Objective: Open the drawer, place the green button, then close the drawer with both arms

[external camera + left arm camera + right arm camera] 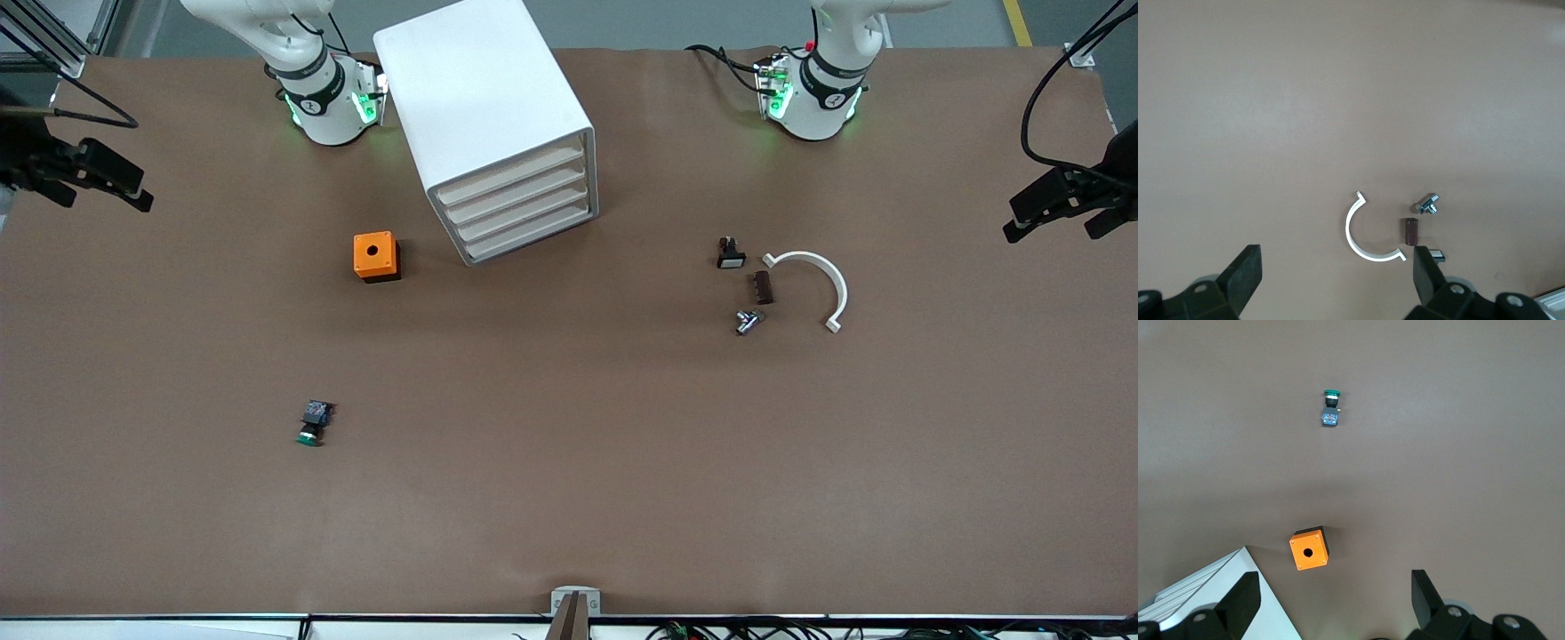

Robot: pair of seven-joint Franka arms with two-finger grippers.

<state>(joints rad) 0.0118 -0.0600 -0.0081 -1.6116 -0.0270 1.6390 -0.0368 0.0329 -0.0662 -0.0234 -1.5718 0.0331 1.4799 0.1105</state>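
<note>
- The button (313,425) lies on its side on the brown table (569,462). It is the thing nearest the front camera, toward the right arm's end. Its green cap points at that camera. Nothing touches it.
- A small silver part (747,321) lies toward the left arm's end, farther from the camera than the button.
- Just beside it and a bit farther lies a small brown block (763,287).
- A white half ring (813,282) curves next to these two parts, on the side toward the left arm's end.
- A black button with a white cap (730,253) lies a little farther than the brown block, close to it.
- An orange cube (376,256) with a hole on top sits near the cabinet (484,116), toward the right arm's end.
- The cabinet is a big white box, turned at a slant. Its four fronts face the camera, and every one, the drawer (524,233) too, is pushed in.
- The left gripper (1338,277) hangs high over the table, above the half ring and the small parts. Its fingers (1245,270) are spread wide and hold nothing. This arm waits.
- The right gripper (1335,600) hangs high near the cabinet's corner, with the orange cube and the button below it. Its fingers (1243,597) are spread wide too and hold nothing. This arm moves slowly.
</note>
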